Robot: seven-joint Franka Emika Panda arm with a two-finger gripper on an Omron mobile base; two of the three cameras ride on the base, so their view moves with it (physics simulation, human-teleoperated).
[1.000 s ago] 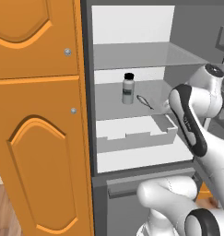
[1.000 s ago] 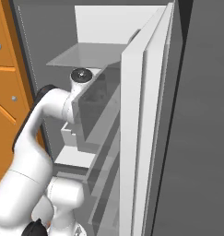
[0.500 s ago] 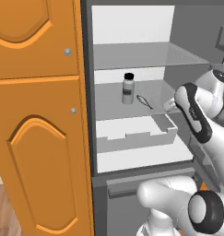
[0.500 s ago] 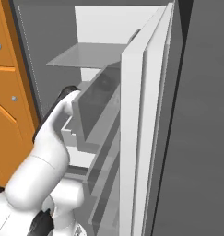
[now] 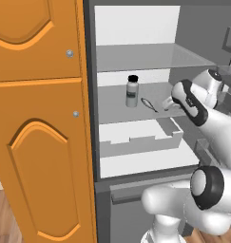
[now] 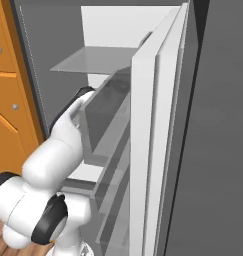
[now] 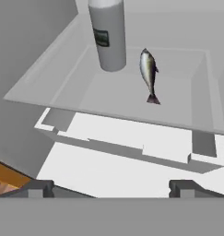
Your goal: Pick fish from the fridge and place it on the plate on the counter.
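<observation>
Lying apparently well beyond the open hand (image 7: 111,186), fish (image 7: 149,73).

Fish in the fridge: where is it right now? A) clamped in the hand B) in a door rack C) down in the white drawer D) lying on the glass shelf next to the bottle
D. The fish lies flat on the glass shelf just beside the upright bottle; the hand is short of it, fingertips apart with nothing between them.
</observation>
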